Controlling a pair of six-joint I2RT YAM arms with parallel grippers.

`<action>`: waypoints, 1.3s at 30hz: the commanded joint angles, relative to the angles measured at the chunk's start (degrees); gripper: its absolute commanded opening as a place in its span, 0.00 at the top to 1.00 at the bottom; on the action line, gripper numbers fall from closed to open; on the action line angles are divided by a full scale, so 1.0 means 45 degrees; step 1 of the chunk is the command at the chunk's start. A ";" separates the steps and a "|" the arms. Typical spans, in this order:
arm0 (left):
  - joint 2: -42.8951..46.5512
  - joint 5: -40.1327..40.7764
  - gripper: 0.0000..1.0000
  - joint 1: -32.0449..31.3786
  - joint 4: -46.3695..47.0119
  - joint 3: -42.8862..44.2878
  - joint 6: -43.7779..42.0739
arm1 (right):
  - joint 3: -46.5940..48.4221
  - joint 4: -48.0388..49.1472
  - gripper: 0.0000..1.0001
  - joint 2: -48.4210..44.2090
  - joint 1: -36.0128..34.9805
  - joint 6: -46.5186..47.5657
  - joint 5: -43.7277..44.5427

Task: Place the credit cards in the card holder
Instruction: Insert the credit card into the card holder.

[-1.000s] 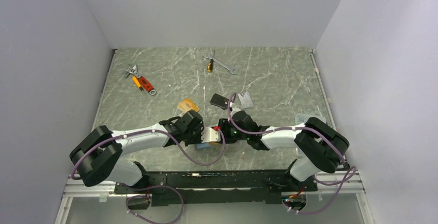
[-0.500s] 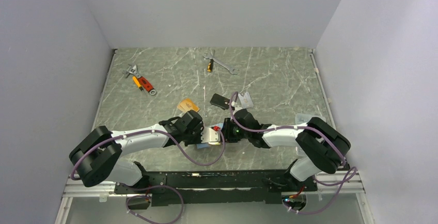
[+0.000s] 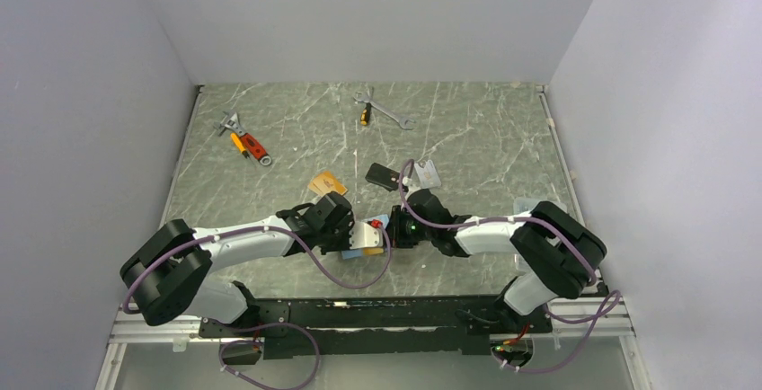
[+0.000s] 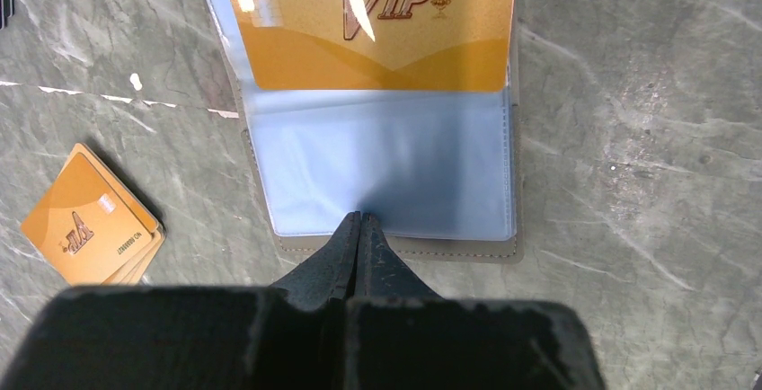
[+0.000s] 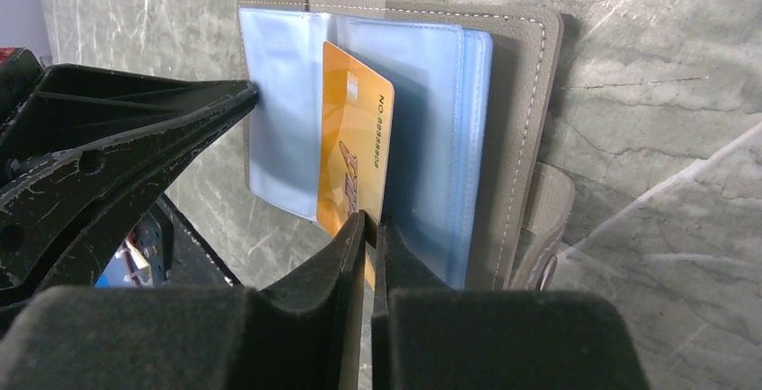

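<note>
On the green marble table (image 3: 467, 129), just ahead of my arm bases, I see the card holder (image 4: 386, 165) spread open, my left gripper (image 4: 359, 217) clamped tight on its sleeve edge and my right gripper (image 5: 370, 221) pinching an orange card (image 5: 355, 147) partly inside a pocket.

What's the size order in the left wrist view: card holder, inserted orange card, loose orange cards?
1. card holder
2. inserted orange card, partly cropped
3. loose orange cards, but they lie farther away, so unsure
</note>
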State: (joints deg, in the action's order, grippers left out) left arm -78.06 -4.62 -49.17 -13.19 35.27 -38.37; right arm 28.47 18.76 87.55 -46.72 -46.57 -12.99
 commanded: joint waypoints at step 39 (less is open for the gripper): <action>0.0383 0.0027 1.00 -0.0206 -0.1243 -0.0004 0.0014 | 0.1902 -0.1890 0.91 0.2347 -0.0612 0.0209 -0.1097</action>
State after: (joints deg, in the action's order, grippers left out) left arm -77.10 -3.11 -49.50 -15.94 35.27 -38.57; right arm 37.60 14.24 95.96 -48.05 -45.69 -19.66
